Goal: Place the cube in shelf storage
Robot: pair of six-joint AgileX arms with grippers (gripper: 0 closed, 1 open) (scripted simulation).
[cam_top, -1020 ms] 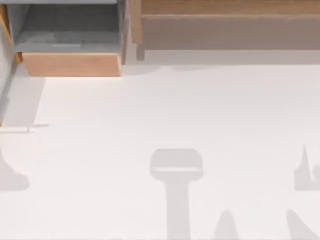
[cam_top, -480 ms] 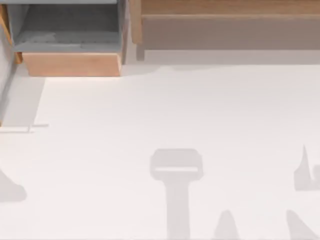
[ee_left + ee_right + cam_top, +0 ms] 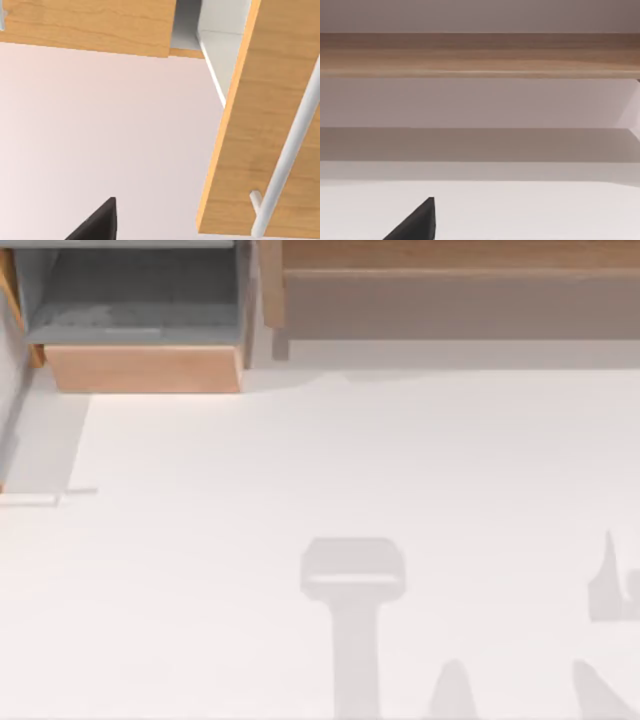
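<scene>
The cube is out of view. The shelf storage [image 3: 450,300] runs along the table's back right, with a light wood edge on top and a brownish-grey face below. In the right wrist view its wood edge [image 3: 480,55] spans the picture, and a dark part of my right gripper [image 3: 415,222] sits in front of it over the white table. A dark part of my left gripper [image 3: 97,222] hangs over the table beside wooden furniture.
A grey-lined wooden compartment [image 3: 140,335] stands at the back left. In the left wrist view a wooden panel [image 3: 260,125] carries a white bar handle [image 3: 290,150]. Grey arm shadows lie on the white table [image 3: 300,460] near its front edge.
The grey shadow at the table's left edge slid down and out of the top view. The shelf, the compartment and the other shadows have not moved.
</scene>
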